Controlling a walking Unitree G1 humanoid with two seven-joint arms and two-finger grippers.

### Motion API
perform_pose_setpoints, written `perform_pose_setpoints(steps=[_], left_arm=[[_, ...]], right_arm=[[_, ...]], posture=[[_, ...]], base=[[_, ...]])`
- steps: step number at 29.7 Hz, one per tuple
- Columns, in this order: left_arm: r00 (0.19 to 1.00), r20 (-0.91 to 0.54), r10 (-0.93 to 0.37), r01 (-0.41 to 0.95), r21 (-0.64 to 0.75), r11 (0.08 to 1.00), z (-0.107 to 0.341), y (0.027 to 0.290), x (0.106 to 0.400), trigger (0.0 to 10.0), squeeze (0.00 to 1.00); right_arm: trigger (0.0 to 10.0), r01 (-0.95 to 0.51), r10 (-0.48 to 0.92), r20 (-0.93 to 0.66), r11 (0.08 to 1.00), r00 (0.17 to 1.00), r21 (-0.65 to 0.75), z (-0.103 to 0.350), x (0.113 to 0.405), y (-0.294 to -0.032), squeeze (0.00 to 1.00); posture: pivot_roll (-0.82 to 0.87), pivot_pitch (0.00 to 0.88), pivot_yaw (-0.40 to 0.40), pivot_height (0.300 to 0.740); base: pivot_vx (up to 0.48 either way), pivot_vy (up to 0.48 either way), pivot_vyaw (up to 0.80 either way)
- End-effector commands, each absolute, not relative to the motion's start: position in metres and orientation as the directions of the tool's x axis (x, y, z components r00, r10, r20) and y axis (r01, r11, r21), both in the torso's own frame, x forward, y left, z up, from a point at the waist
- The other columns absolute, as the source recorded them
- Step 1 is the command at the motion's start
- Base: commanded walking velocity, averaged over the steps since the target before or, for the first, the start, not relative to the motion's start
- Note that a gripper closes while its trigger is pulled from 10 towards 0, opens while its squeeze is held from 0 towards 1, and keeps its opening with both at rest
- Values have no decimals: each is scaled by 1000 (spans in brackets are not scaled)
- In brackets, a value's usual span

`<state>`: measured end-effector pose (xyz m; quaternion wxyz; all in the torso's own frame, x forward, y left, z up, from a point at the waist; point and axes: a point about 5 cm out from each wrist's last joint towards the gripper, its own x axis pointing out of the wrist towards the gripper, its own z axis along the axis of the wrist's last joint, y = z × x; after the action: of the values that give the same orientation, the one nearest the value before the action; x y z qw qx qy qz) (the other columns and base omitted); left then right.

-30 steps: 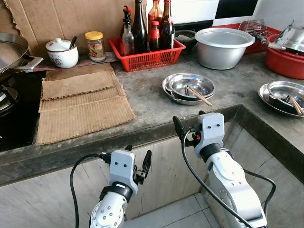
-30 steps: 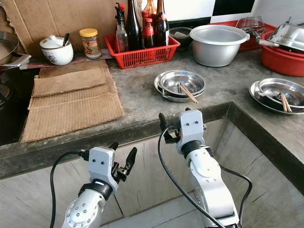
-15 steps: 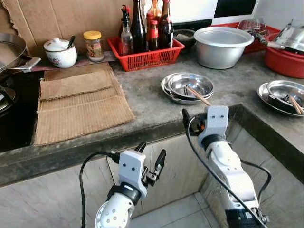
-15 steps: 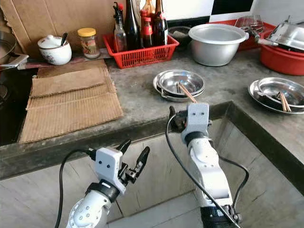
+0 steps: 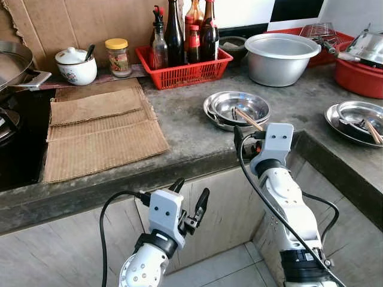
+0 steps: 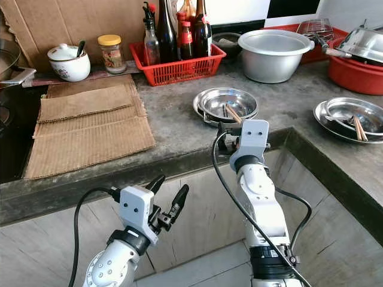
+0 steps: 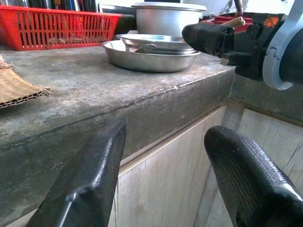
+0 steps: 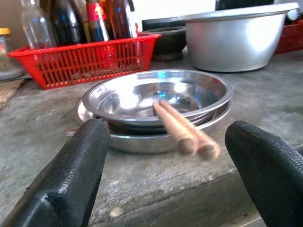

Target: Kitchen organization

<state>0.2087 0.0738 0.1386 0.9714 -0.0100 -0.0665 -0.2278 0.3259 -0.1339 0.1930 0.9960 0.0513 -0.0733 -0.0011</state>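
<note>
Chopsticks (image 8: 182, 126) lie mid-frame on stacked steel dishes (image 8: 156, 101); right gripper (image 8: 161, 156), fingers wide and empty, approaches; next, closing around them.

grey concrete counter (image 5: 185, 128); pale wood cabinets (image 5: 221, 209); tiled floor (image 5: 230, 272)

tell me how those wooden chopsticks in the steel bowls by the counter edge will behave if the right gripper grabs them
The chopsticks look thin, stiff and light. Being round, they would probably roll or slide on the smooth stacked steel bowls. They lie loose as a pair, tips overhanging the rim, so the open right gripper may catch one and knock the other away.
</note>
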Motion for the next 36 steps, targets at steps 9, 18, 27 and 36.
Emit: perform_pose_setpoints(steps=[9, 18, 27, 36], left_arm=[[882, 157, -444, 446, 22, 895, 143, 74, 208, 10000, 0], [884, 155, -441, 443, 22, 896, 143, 74, 208, 10000, 0], [885, 151, -441, 443, 22, 896, 142, 75, 208, 10000, 0], [886, 149, -438, 440, 21, 898, 142, 75, 207, 10000, 0]], right_arm=[[10000, 8, -28, 174, 993, 984, 117, 201, 331, -135, 0], [4314, -3, -18, 177, 993, 984, 116, 201, 332, -133, 0], [0, -4, -19, 184, 993, 983, 120, 202, 333, -133, 0], [0, -2, -21, 189, 993, 982, 122, 204, 334, -134, 0]], posture=[[65, 87, -42, 740], [65, 89, -42, 740], [65, 91, -40, 740], [66, 93, -40, 740]], base=[[0, 0, 0], [0, 0, 0], [0, 0, 0], [0, 0, 0]])
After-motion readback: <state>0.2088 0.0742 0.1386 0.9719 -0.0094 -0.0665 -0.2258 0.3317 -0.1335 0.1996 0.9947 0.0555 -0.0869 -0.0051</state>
